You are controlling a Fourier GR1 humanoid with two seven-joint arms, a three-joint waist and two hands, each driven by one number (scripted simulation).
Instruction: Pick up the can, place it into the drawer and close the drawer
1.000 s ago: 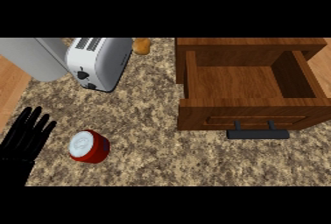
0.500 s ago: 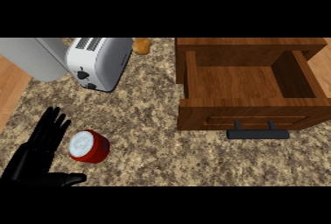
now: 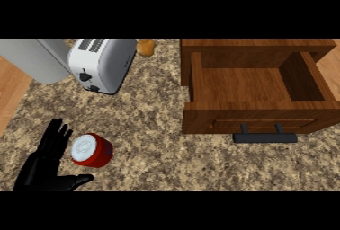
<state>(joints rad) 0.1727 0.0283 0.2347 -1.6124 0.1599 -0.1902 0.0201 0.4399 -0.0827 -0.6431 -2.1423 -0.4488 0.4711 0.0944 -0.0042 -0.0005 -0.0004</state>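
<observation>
A red can (image 3: 92, 150) with a silver top stands on the speckled counter at the lower left. My left hand (image 3: 48, 161) is open just to its left, fingers straight and pointing away, thumb spread out below the can; the fingers lie close beside the can without curling round it. A wooden drawer (image 3: 256, 85) stands pulled open at the upper right, its inside bare, with a dark handle (image 3: 265, 136) on its front. My right hand does not show.
A white toaster (image 3: 101, 63) sits at the upper left next to a grey slanted panel (image 3: 33, 58). A small orange object (image 3: 145, 47) lies just right of the toaster. The wooden floor (image 3: 10, 92) shows past the counter's left edge.
My left hand has moved right, towards the can, and turned so its thumb now spreads out beneath the can. The can and drawer have not moved.
</observation>
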